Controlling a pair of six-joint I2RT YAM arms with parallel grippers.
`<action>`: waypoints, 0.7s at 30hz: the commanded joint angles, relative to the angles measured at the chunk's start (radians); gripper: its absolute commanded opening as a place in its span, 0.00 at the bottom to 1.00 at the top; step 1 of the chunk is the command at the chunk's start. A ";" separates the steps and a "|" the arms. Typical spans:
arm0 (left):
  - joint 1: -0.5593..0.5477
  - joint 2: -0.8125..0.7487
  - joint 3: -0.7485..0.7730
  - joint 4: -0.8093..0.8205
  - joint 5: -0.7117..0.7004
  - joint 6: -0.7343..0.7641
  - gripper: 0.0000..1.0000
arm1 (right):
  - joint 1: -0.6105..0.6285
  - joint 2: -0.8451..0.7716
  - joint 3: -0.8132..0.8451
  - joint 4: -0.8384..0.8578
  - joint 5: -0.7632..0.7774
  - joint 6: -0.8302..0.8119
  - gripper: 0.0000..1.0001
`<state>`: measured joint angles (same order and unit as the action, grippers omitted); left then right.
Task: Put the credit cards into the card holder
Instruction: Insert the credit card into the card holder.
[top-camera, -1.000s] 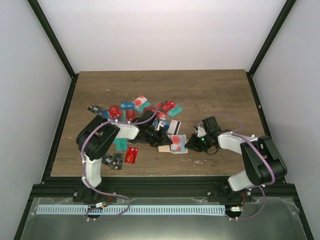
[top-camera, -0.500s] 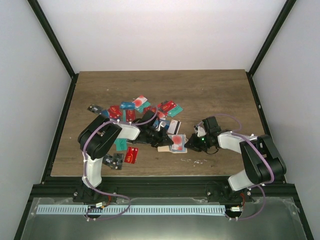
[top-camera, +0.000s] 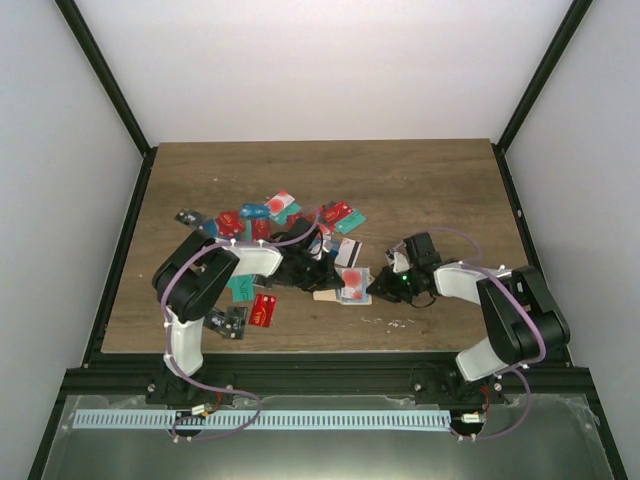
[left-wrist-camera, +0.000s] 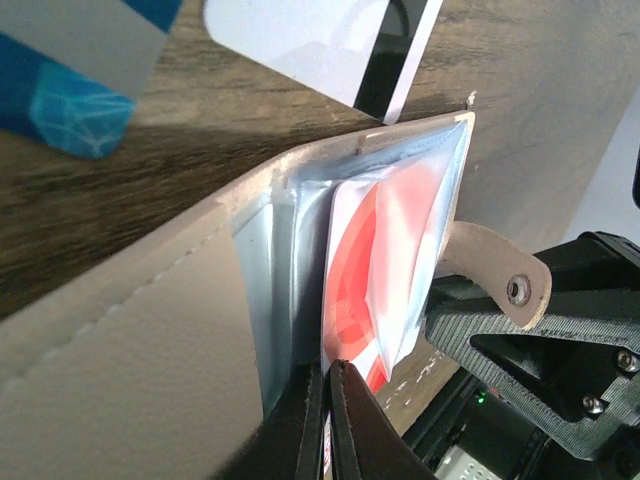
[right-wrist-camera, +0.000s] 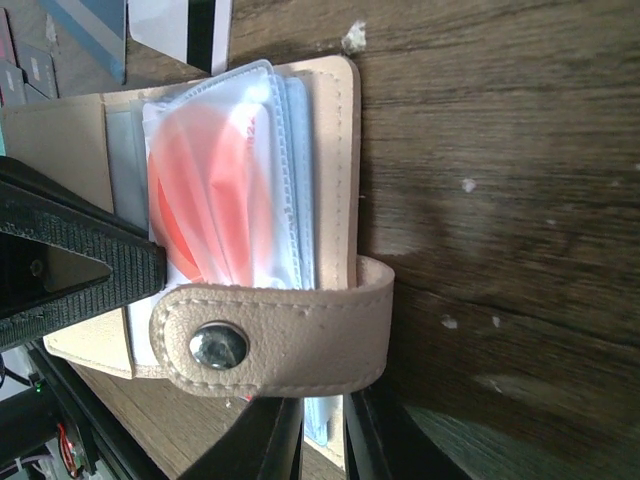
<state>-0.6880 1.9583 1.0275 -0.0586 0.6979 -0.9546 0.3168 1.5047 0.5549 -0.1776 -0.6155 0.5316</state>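
Note:
The tan card holder lies open at the table's middle front, its clear sleeves up. It fills the left wrist view and the right wrist view, snap tab folded across. My left gripper is shut on a white credit card with a red circle, which sits partly inside a sleeve. My right gripper is shut on the holder's sleeve edge beneath the tab. Several loose credit cards lie scattered behind and to the left.
A red card and a dark card lie near the front left. A white card with a black stripe and a blue one lie just beyond the holder. Small white flecks dot the wood.
The holder and both grippers have barely moved. Both grips are unchanged.

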 joint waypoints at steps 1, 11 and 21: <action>-0.001 -0.032 0.016 -0.135 -0.094 0.069 0.04 | 0.016 0.075 -0.038 -0.025 0.106 -0.029 0.15; 0.001 -0.047 0.058 -0.282 -0.121 0.152 0.04 | 0.015 0.130 -0.033 -0.024 0.119 -0.033 0.14; 0.005 -0.093 0.040 -0.338 -0.175 0.172 0.04 | 0.015 0.186 -0.023 -0.031 0.136 -0.030 0.14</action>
<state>-0.6868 1.8854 1.0790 -0.3126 0.5827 -0.8062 0.3168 1.5810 0.5766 -0.1261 -0.6868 0.5163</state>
